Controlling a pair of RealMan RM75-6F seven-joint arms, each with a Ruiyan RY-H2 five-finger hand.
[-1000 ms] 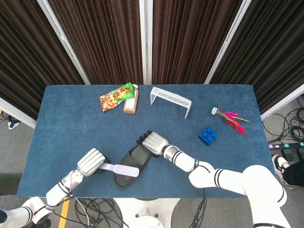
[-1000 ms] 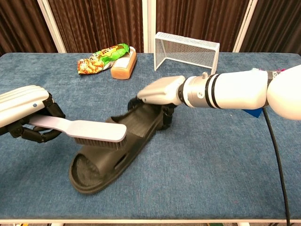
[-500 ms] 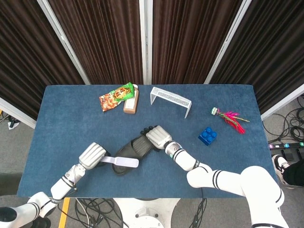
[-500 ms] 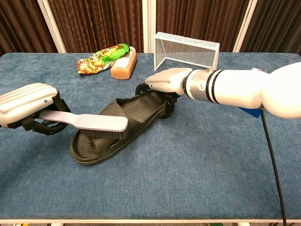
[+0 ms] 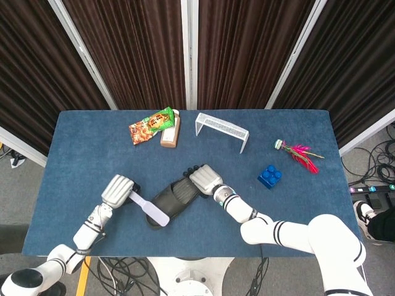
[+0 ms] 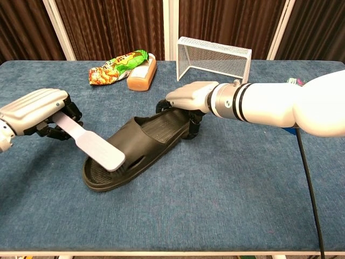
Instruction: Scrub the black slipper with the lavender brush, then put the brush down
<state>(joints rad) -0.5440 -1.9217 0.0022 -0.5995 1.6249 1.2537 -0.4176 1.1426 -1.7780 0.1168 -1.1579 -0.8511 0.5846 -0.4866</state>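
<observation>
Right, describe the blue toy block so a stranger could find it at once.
Start at the white wire goal standing near the back middle of the blue table. Move toward the robot's right and a little nearer the front edge: the blue toy block sits there alone on the cloth. It is the only blue, studded item, with the pink feathered shuttlecock just beyond it.

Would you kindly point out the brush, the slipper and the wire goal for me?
brush (image 6: 99, 150): chest view, on the flat back of its head.
slipper (image 6: 161, 128): chest view, on the ribbed footbed.
wire goal (image 6: 214, 57): chest view, on the front mesh.
</observation>
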